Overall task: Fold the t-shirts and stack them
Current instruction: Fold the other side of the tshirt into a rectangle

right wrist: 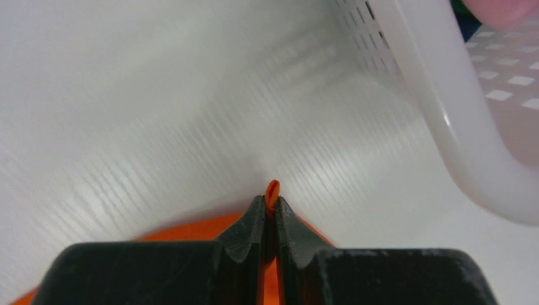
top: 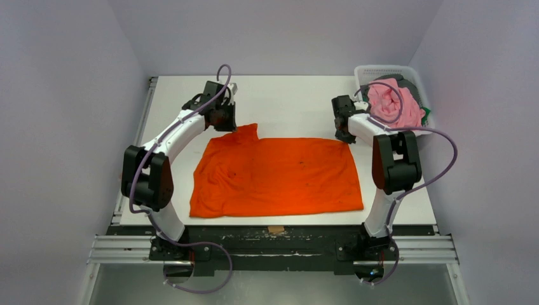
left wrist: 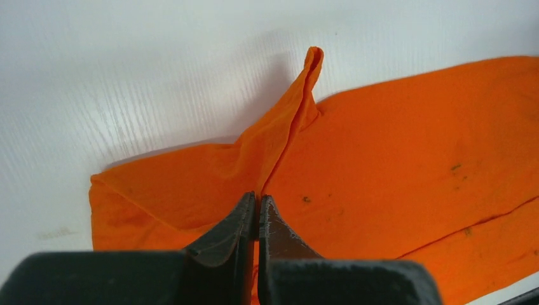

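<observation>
The bright orange t-shirt [top: 276,175] lies spread flat in the middle of the white table. My left gripper [top: 222,121] is at its far left corner, by the raised sleeve. In the left wrist view this gripper [left wrist: 257,202] is shut on a ridge of the orange t-shirt [left wrist: 407,146] that runs away from the fingertips. My right gripper [top: 345,135] is at the far right corner. In the right wrist view it [right wrist: 272,202] is shut on a small fold of the orange t-shirt [right wrist: 203,229] that pokes out above the fingertips.
A white mesh basket [top: 388,71] stands at the back right, close beside my right gripper, its wall [right wrist: 445,127] looming on the right. It holds a pink t-shirt [top: 394,105] on darker ones [top: 410,86]. A small brown patch [top: 276,229] marks the table's front edge.
</observation>
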`<state>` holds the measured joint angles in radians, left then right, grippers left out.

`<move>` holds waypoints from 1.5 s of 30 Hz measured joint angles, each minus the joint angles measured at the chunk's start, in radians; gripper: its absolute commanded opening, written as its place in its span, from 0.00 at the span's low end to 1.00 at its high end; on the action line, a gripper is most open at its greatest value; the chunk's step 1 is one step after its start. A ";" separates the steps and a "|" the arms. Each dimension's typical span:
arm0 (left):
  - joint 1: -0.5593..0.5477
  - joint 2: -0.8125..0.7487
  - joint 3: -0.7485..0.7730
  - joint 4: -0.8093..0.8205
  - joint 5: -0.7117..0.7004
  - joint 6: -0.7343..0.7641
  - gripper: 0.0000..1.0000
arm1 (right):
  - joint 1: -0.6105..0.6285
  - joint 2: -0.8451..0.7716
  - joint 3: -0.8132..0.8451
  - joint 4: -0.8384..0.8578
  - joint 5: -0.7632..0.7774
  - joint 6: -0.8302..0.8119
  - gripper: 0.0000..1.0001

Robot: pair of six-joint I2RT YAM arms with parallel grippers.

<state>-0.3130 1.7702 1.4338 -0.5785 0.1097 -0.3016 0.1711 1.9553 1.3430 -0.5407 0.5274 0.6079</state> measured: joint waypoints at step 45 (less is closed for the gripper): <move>-0.081 -1.113 -0.868 -0.126 -0.069 -0.392 0.06 | 0.035 -0.527 -0.456 0.079 -0.074 -0.097 0.34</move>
<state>-0.3943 0.6575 0.5655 -0.7048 0.0406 -0.6937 0.2066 1.4281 0.8871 -0.4618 0.4538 0.5110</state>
